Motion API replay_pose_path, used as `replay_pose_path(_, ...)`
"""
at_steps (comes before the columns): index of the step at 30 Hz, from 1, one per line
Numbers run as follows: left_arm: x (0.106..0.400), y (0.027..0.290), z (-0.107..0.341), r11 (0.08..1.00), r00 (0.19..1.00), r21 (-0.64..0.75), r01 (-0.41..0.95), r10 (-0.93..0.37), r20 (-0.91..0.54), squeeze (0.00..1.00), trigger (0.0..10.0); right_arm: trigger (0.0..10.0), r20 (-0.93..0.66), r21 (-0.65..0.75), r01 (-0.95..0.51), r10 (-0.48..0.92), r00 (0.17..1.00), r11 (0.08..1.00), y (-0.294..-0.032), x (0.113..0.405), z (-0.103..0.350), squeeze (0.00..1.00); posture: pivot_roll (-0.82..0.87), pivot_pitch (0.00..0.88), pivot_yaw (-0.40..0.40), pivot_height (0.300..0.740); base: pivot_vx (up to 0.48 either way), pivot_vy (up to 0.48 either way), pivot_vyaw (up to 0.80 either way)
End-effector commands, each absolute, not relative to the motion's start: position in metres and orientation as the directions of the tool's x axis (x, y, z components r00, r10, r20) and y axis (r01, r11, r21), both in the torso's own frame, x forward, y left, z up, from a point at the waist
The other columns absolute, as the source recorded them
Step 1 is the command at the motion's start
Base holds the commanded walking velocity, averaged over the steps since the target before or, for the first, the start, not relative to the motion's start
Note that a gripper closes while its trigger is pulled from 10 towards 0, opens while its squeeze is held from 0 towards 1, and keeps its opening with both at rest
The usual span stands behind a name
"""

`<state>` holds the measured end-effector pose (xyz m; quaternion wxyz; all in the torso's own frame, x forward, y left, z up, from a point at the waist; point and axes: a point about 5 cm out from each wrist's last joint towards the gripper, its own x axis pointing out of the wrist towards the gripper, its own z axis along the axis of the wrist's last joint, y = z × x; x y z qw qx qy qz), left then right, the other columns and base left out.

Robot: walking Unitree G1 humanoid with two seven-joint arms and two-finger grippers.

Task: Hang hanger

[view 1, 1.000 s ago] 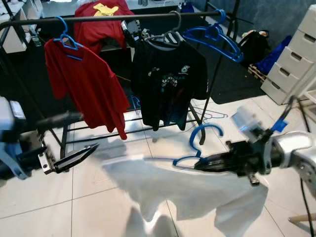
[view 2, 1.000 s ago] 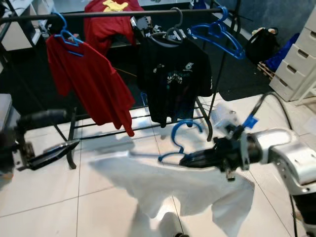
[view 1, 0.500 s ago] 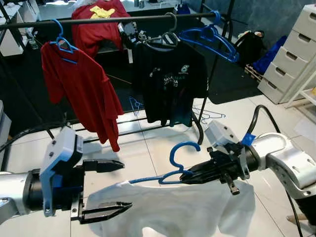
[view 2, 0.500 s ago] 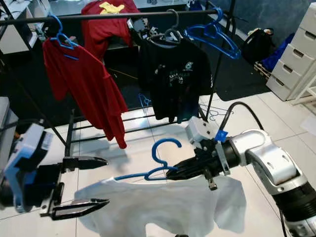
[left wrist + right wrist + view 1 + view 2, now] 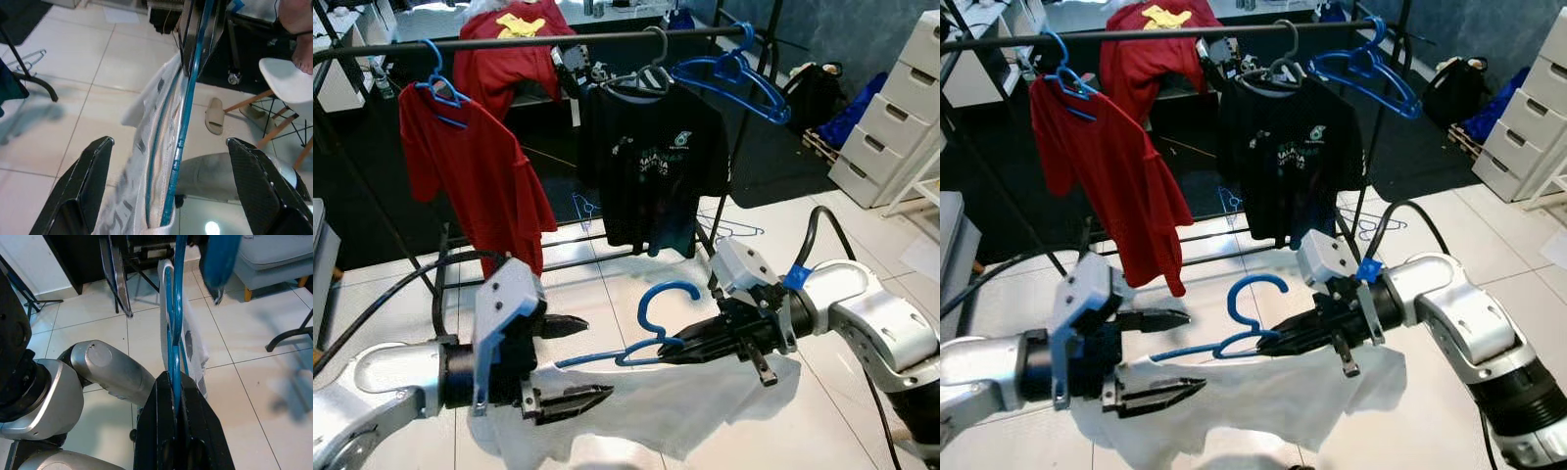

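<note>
The right claw (image 5: pixel 1278 345) is clenched on the thin blue plastic hanger (image 5: pixel 1234 338) near its hook, keeping it level below the black clothes rail (image 5: pixel 558 39). The left claw (image 5: pixel 573 362) gapes, straddling the draped white cloth shirt (image 5: pixel 685 411), probably to steady it.

You see a smooth blue plastic hanger (image 5: pixel 646 338) under soft white cloth (image 5: pixel 705 401), glossy pale floor tiles (image 5: pixel 617 284), and a matt black metal rail (image 5: pixel 509 41).

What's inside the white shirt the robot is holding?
A blue hanger is inside the white shirt. Its hook and one arm stick out; the rest is covered by cloth. The right gripper holds the hanger; the left gripper is open beside it.
</note>
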<state>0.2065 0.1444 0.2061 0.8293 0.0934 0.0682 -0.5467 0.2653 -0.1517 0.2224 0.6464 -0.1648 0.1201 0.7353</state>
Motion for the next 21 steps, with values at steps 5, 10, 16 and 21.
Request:
replay_pose_path(5,0.205,0.146,0.191,0.38,0.38,0.066,0.923,-0.867,-0.324,0.0,2.4,10.0,-0.384,-0.07,-0.985,0.915,-0.122,-0.161,-0.148,0.264,0.228,0.0,-0.06,0.141,0.023,0.74,0.0,0.0,0.0)
replay_pose_path(10,0.205,0.148,0.188,0.378,0.378,0.073,0.923,-0.854,-0.357,0.0,0.0,10.0,-0.381,-0.071,-0.985,0.916,-0.121,-0.16,-0.149,0.264,0.229,0.0,-0.06,0.143,0.023,0.74,0.0,0.0,0.0)
replay_pose_path(16,0.205,0.155,0.178,0.375,0.376,0.097,0.922,-0.805,-0.458,0.0,0.0,10.0,-0.374,-0.08,-0.984,0.92,-0.118,-0.159,-0.149,0.264,0.233,0.0,-0.06,0.144,0.023,0.74,0.0,0.0,0.0)
replay_pose_path(21,0.206,0.157,0.173,0.371,0.374,0.111,0.922,-0.781,-0.499,0.0,0.0,10.0,-0.367,-0.087,-0.984,0.923,-0.116,-0.158,-0.148,0.264,0.235,0.0,-0.06,0.144,0.022,0.74,0.0,0.0,0.0)
